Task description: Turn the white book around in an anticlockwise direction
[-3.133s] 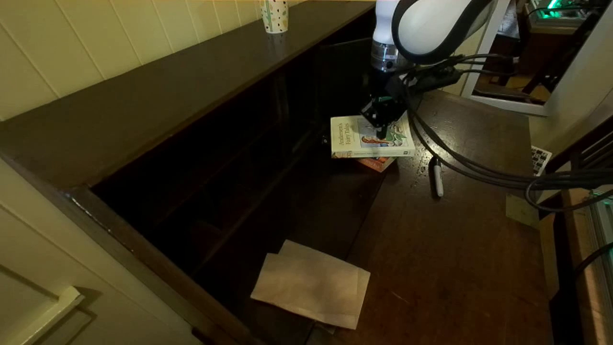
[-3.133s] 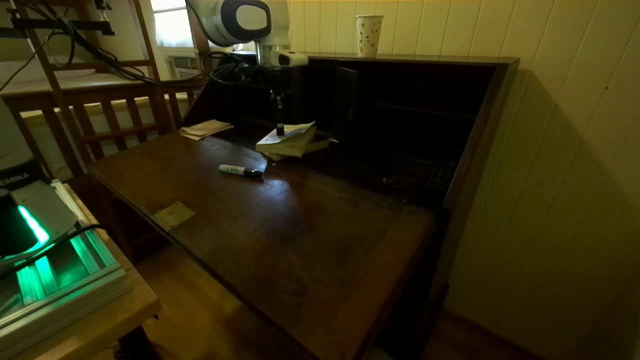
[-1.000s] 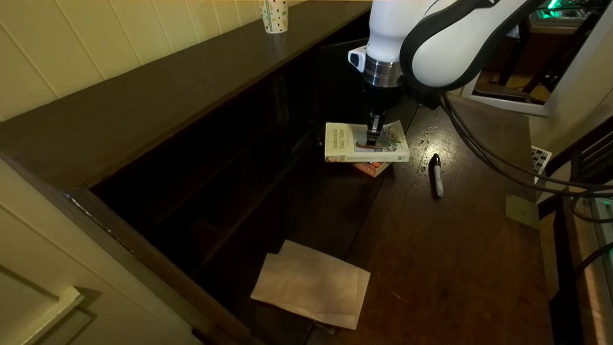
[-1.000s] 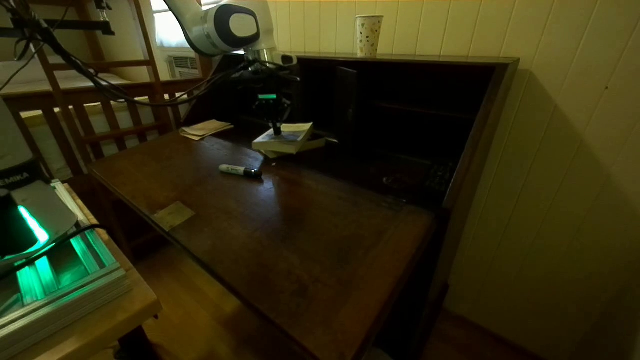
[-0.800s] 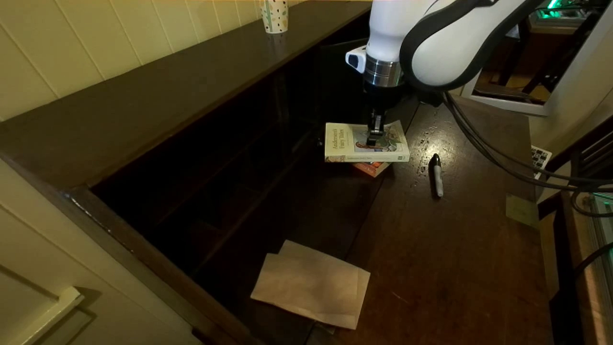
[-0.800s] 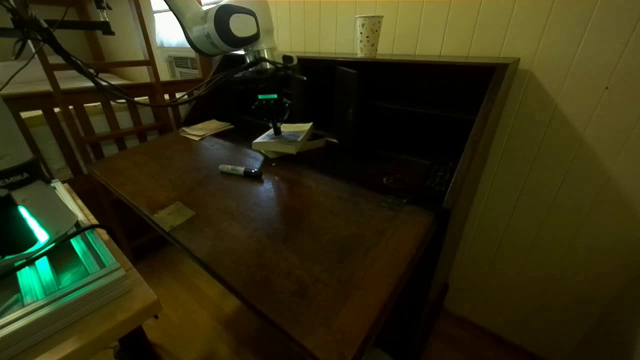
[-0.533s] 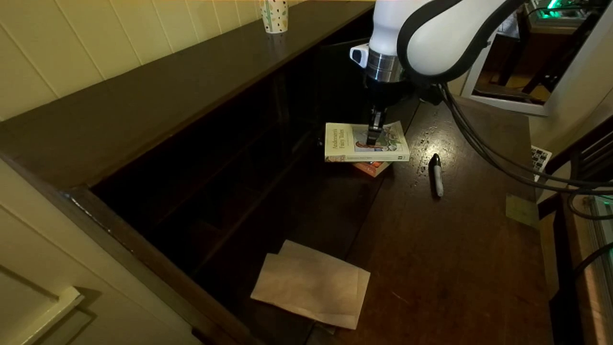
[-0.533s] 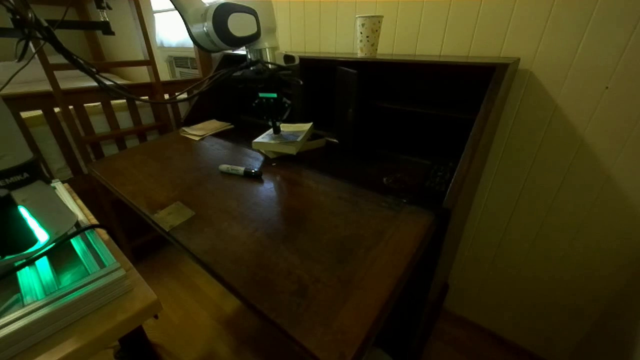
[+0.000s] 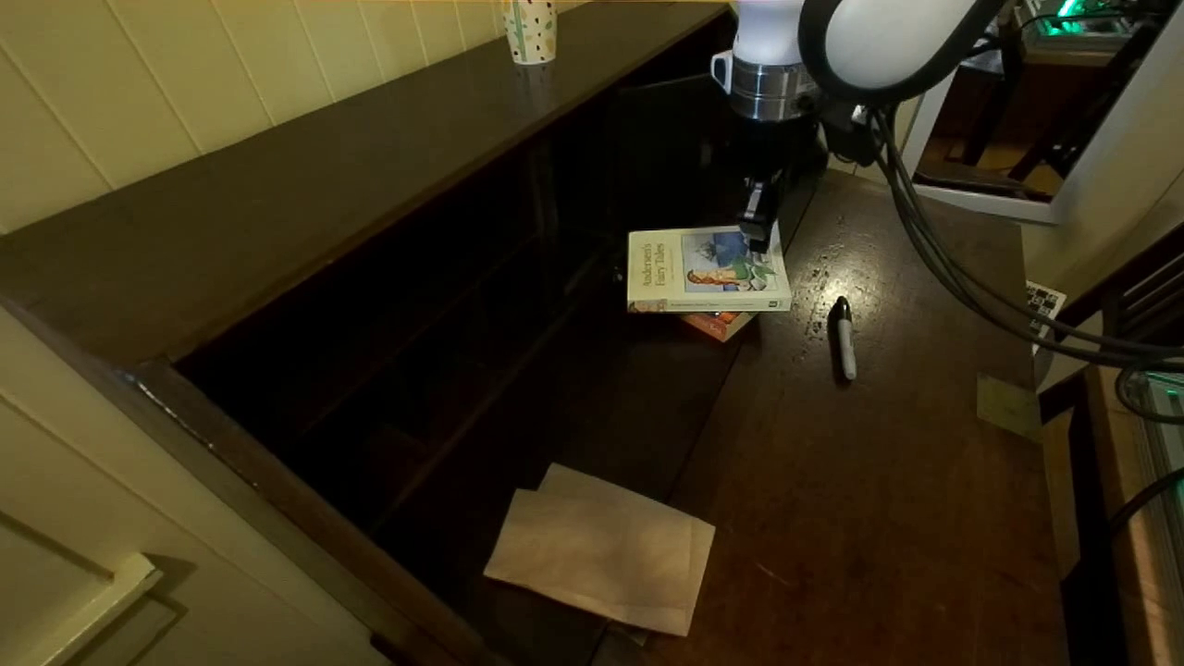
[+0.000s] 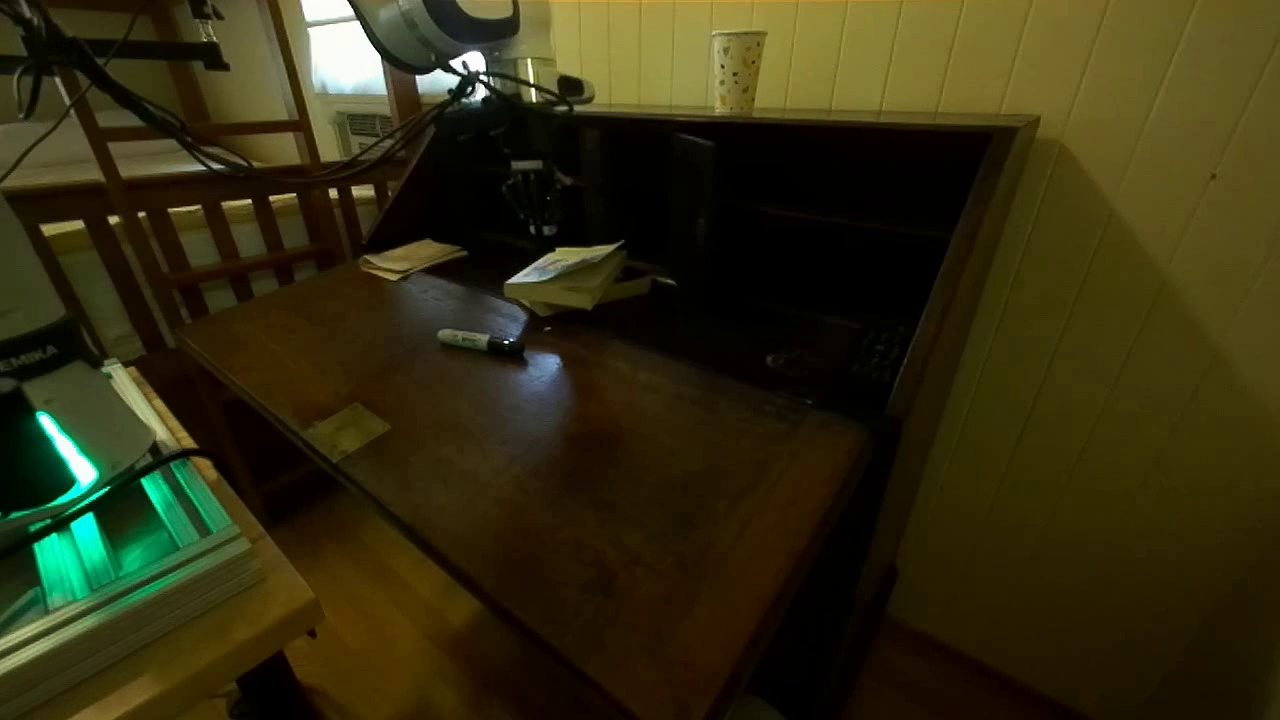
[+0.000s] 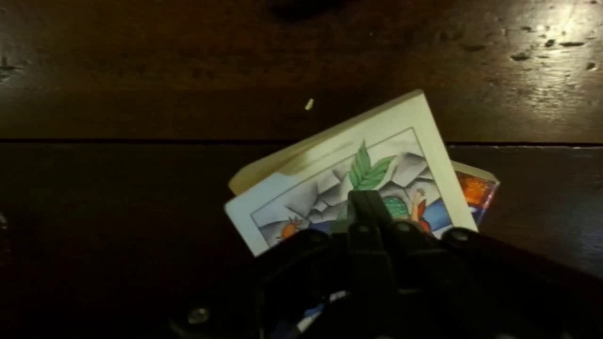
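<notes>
My hand [image 11: 366,201], its two sides together and gripping nothing, now hangs just above the white book [image 9: 709,273] instead of pressing it; the freed cover [image 10: 572,262] tips up. The book's angle looks the same as a second ago, lying across an orange book [image 9: 717,325] on the desk [image 9: 851,518]. I judge the turn needs another push.

Spotted cup [image 10: 738,70] on the ledge [image 9: 324,176]; marker [image 9: 845,344], pale papers [image 9: 601,550] on the desktop [image 9: 879,518]
</notes>
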Controlling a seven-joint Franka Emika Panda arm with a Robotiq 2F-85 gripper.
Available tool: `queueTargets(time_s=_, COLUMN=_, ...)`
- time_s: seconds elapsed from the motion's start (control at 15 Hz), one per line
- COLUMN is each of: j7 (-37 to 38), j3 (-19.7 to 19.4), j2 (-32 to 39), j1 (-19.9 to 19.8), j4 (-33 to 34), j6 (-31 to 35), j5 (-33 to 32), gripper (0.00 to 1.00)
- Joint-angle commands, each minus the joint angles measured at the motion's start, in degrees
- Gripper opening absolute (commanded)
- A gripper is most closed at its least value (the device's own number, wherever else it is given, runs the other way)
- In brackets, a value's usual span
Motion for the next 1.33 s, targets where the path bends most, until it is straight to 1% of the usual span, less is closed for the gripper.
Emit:
queueTargets(time_s=0.0, j7=2.98, j3=-2.07, j2=-2.43, j1=0.01, j4=-2.02, j6=-2.50, j5=-8.75, gripper=0.00)
queueTargets(time_s=0.2, j7=3.07, j3=-3.09, j2=-0.72, j1=-0.49, j4=-2.42, j6=-2.09, j5=-13.81, gripper=0.00)
queueTargets(time_s=0.53, j7=2.78, j3=-3.88, j2=2.42, j1=-0.54, j4=-3.01, j6=-1.52, j5=-17.12, gripper=0.00)
queueTargets(time_s=0.67, j7=5.24, j3=-4.70, j2=4.33, j1=-0.29, j4=-2.16, j6=-1.02, j5=-19.54, gripper=0.00)
queueTargets(time_s=0.87, j7=11.85, j3=-6.22, j2=6.41, j1=0.00, j4=-0.63, j6=-0.66, j5=-22.33, gripper=0.00)
queueTargets(time_s=1.27, j7=20.49, j3=-6.51, j2=8.95, j1=-0.41, j4=1.80, j6=1.61, j5=-16.23, gripper=0.00)
